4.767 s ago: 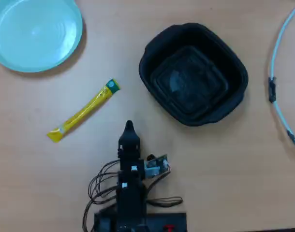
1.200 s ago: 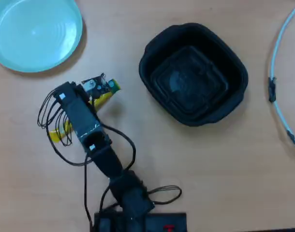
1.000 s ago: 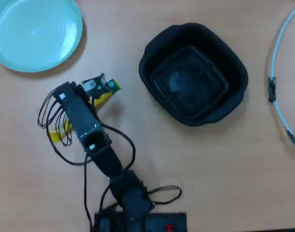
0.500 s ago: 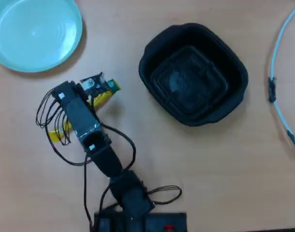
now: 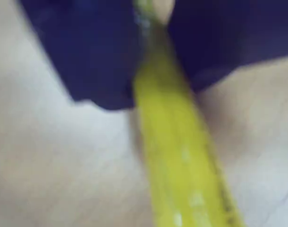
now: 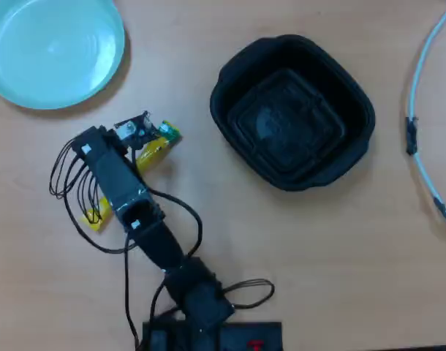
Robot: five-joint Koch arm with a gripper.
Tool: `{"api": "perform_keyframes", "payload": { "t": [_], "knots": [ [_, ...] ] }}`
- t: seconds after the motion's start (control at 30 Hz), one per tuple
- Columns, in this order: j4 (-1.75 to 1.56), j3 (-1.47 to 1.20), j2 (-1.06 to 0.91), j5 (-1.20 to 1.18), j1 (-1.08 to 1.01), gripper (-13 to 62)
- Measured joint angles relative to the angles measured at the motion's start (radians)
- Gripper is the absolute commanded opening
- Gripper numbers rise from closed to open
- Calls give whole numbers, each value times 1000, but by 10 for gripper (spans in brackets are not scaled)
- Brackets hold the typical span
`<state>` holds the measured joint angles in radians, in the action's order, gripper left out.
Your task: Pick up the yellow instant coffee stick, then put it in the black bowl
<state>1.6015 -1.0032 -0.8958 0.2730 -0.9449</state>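
Observation:
The yellow instant coffee stick (image 5: 177, 156) runs as a blurred strip from the bottom of the wrist view up between the two dark jaws of my gripper (image 5: 151, 92), which press on it from both sides. From overhead, my arm (image 6: 115, 183) covers the middle of the stick (image 6: 156, 148). Only its green end and its lower yellow tip stick out. The black bowl (image 6: 363, 110) stands at the right of the arm with nothing in it, well apart from the stick.
A light-blue round plate (image 6: 55, 47) lies at the top left, just beyond the arm's head. A pale cable (image 6: 420, 66) curves along the right edge. The arm's base (image 6: 208, 336) sits at the bottom edge, with loose wires around the arm.
The arm's head has shifted slightly to the left. The stick's lower yellow tip has swung down and to the right. The bowl and plate have not moved.

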Motion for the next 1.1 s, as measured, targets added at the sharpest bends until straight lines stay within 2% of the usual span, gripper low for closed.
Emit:
{"api": "perform_keyframes", "payload": {
  "t": [0.1,0.3,0.5,0.8,1.1],
  "knots": [
    [2,-2,0,-69,0,-62],
    [2,-2,-9,-362,8,-62],
    [0,-5,-66,-405,58,-62],
    [0,-5,-107,-653,75,-62],
    [6,54,-325,-692,77,-62]
  ]
}}
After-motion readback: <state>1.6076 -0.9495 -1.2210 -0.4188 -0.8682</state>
